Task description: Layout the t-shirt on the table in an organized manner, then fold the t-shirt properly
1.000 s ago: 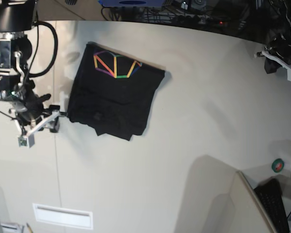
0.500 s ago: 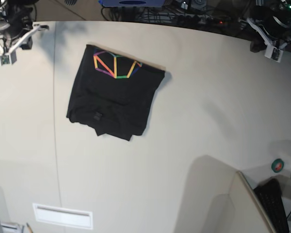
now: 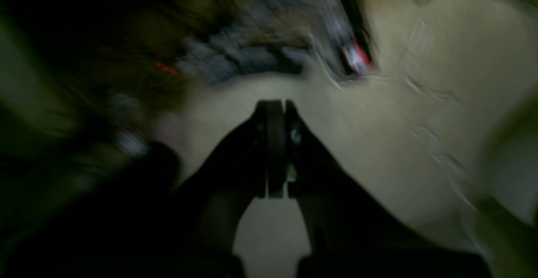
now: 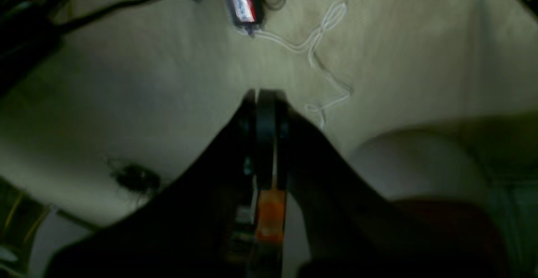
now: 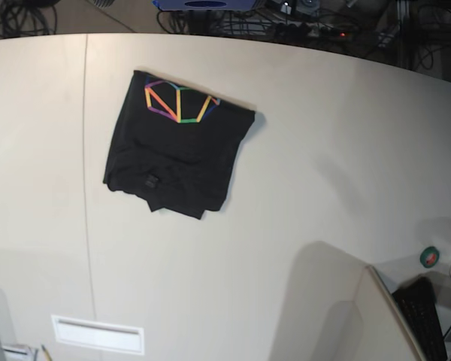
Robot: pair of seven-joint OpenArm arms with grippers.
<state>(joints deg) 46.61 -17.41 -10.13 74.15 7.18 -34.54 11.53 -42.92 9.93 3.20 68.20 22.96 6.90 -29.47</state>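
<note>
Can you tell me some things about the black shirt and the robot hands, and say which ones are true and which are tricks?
1. The t-shirt lies folded on the table. True.
2. A robot arm is reaching over the shirt in the base view. False: no arm shows in that view.
3. The rainbow print sits near the shirt's far edge. True.
4. The left gripper is wide open. False: its fingers are pressed together with nothing between them.
5. The right gripper is holding the shirt. False: it is shut on nothing, and the shirt lies by itself.
6. A thin seam line runs along the table beside the shirt. True.
</note>
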